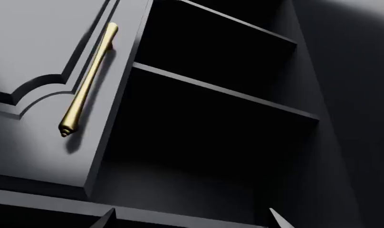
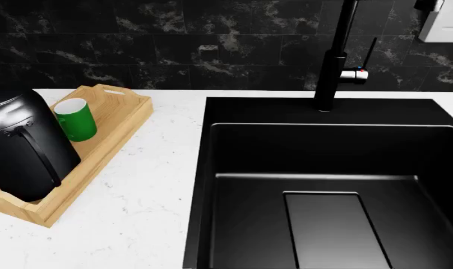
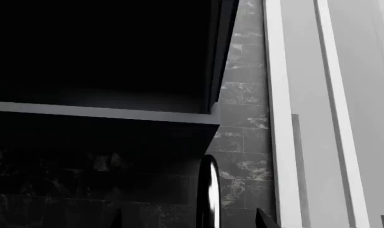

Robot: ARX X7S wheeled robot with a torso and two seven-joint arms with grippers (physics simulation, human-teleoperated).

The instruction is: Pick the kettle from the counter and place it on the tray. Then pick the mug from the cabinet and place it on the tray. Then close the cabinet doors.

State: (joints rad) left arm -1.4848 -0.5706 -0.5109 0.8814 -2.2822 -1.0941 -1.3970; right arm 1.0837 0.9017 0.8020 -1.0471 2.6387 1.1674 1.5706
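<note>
The black kettle point(image 2: 21, 148) stands on the wooden tray point(image 2: 110, 143) at the counter's left, and the green mug point(image 2: 77, 119) stands on the tray just behind it. Neither gripper shows in the head view. In the left wrist view my left gripper point(image 1: 190, 221) is open and empty, its fingertips point(image 1: 277, 219) below the cabinet's bare dark shelves point(image 1: 224, 92). A grey cabinet door point(image 1: 40, 57) with a brass handle point(image 1: 87, 83) stands beside the uncovered shelves. My right gripper point(image 3: 190, 219) is open and empty, under the cabinet's underside point(image 3: 103, 114).
A deep black sink point(image 2: 324, 185) with a tall black faucet point(image 2: 331, 67) fills the right of the white marble counter point(image 2: 144, 213). Behind runs a black marble backsplash point(image 2: 174, 45). The faucet's arch point(image 3: 208, 190) and a white wall panel point(image 3: 306, 118) show in the right wrist view.
</note>
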